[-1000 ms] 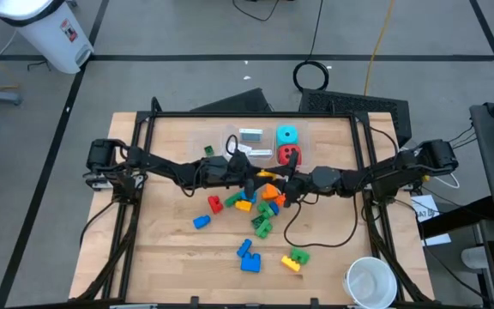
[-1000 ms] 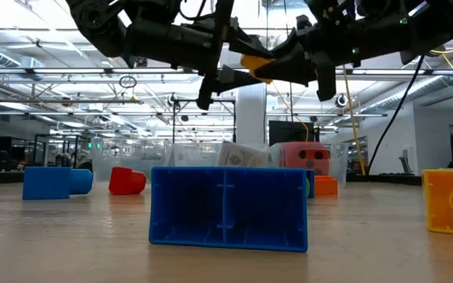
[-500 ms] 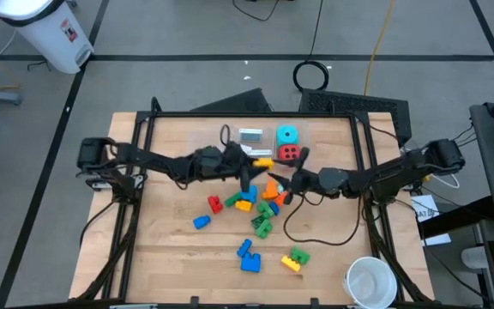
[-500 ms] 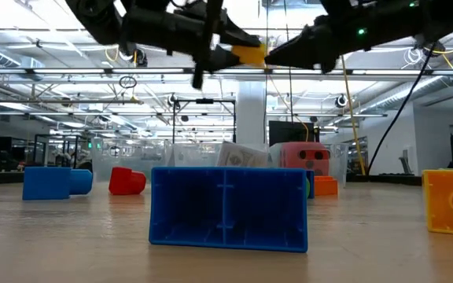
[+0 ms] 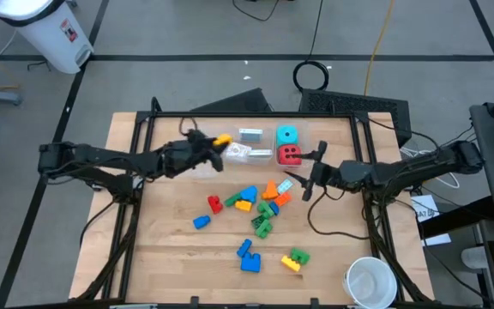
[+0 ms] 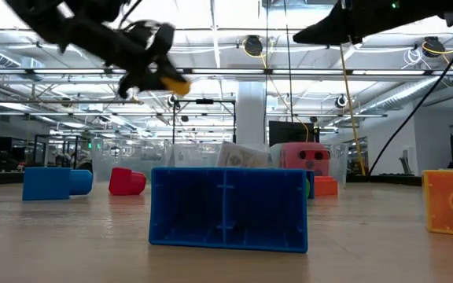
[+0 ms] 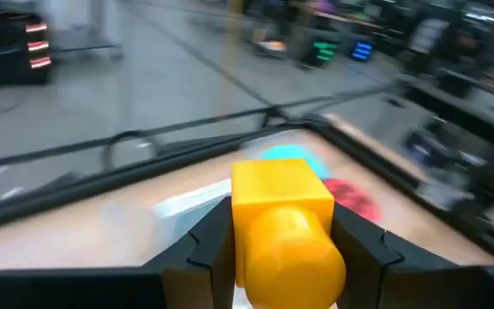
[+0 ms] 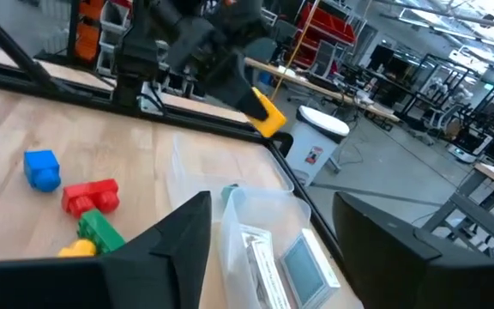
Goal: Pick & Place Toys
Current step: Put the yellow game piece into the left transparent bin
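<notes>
Change: a second ago both pincers met over the middle of the bench with the yellow brick between them; now the arms have drawn apart, and the brick has gone with the left one.
Left pincer (image 5: 219,142): raised above the bench near its far edge, toward the left side, fingers closed on the yellow brick (image 7: 283,221), which stands out past the fingertips.
Right pincer (image 5: 309,175): pulled back toward the right edge, lifted clear of the bench, fingers spread with nothing between them.
Yellow brick and right pincer: well apart; the right wrist view shows the brick off across the bench in the other arm's grip.
Clear bins (image 5: 249,154): along the far edge, holding white cards (image 5: 250,135), a cyan die (image 5: 287,135) and a red die (image 5: 289,154); the held brick hangs just beside them.
Loose bricks: a mixed cluster (image 5: 256,204) at the middle of the bench, between the two pincers; a blue brick (image 5: 247,256) and a green-and-yellow pair (image 5: 294,258) near the front edge.
White cup (image 5: 370,282): front right corner.
</notes>
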